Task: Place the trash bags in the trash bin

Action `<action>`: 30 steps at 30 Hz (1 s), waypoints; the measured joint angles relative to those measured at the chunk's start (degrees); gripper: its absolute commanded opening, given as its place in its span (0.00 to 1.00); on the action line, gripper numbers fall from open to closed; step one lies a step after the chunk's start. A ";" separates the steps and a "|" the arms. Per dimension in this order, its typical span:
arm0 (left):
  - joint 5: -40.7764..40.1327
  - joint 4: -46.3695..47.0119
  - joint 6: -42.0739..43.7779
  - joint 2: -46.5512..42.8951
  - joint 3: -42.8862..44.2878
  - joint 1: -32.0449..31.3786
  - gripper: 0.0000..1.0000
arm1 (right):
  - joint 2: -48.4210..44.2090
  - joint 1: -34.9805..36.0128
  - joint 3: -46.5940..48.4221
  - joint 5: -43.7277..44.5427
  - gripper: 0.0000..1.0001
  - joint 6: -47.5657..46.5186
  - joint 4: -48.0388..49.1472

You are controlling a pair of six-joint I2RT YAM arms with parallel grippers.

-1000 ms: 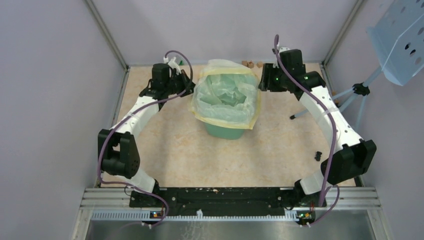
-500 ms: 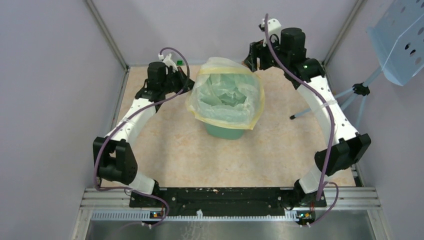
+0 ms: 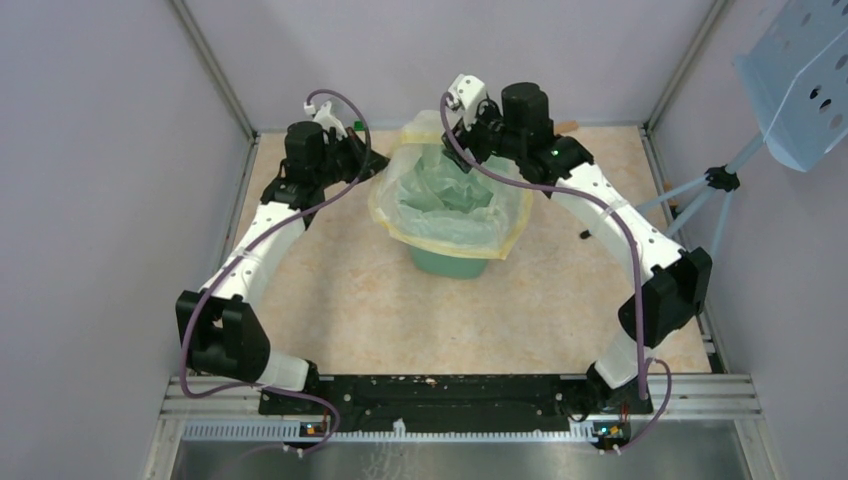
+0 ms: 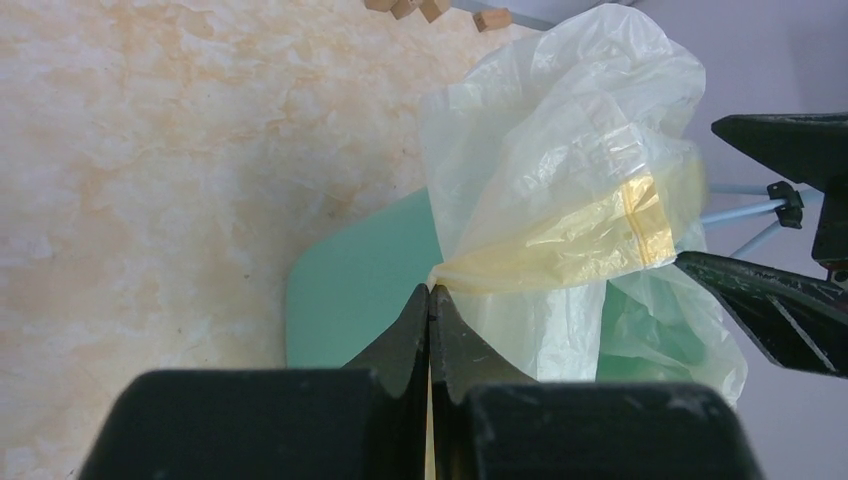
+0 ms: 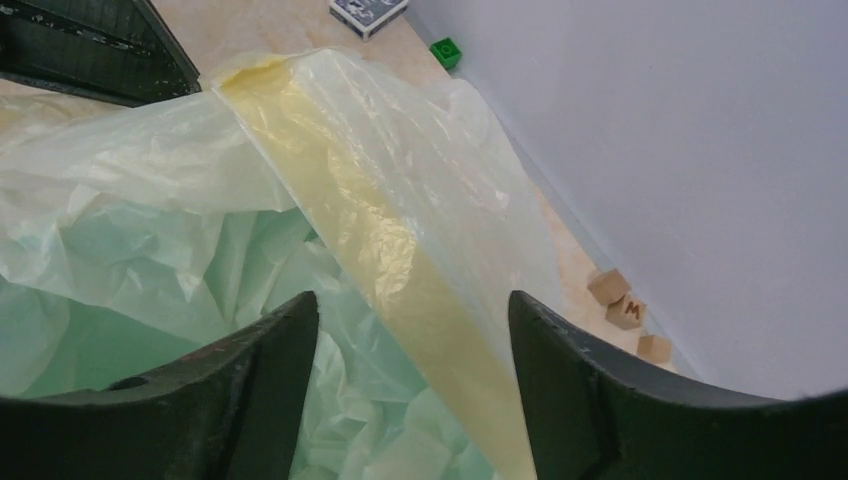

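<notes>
Left gripper is pinched onto the bag rim, so its mouth is held open over the bin, upper centre of the top view; right gripper is spread (yellow band between), seemingly for a fresh grip.

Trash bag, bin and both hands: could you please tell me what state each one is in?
trash bag: lining the bin, rim draped over most of the mouth, far stretch lifted up.
trash bin: upright on the table, bag inside it.
left hand: shut on the bag's rim.
right hand: open, one finger on either side of the lifted yellow rim band.
</notes>
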 measured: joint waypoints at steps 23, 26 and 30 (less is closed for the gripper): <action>-2.08 3.96 -0.66 11.21 4.02 0.37 0.00 | 15.76 -2.36 20.65 7.87 0.00 12.66 -1.88; -1.40 4.33 -1.05 12.74 4.46 0.35 0.00 | 19.87 -4.44 25.40 5.11 0.00 16.68 -5.01; -0.48 4.11 -1.27 14.34 4.68 0.44 0.00 | 25.18 -8.50 29.51 -1.81 0.00 23.41 -9.70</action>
